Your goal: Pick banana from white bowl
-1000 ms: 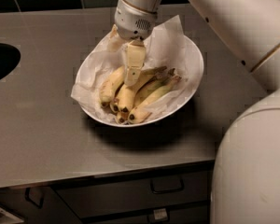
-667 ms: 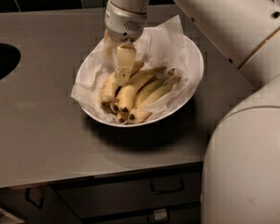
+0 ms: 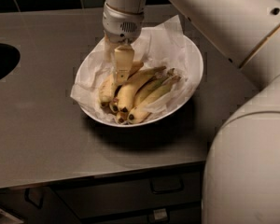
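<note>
The claw (image 3: 122,65) hangs over the banana (image 3: 129,93) in the white bowl (image 3: 194,73); its grip cannot be told. It may catch the neighbouring bananas (image 3: 155,90) crowded just beside it instead.

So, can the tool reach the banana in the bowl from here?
Probably yes: the tool hangs right over the bunch in the bowl, just above the banana, with nothing covering it, though neighbouring bananas crowd its sides.

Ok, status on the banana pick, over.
Gripper low in white bowl, at the bunch. Banana lying there, not lifted. Other bananas packed alongside.
</note>
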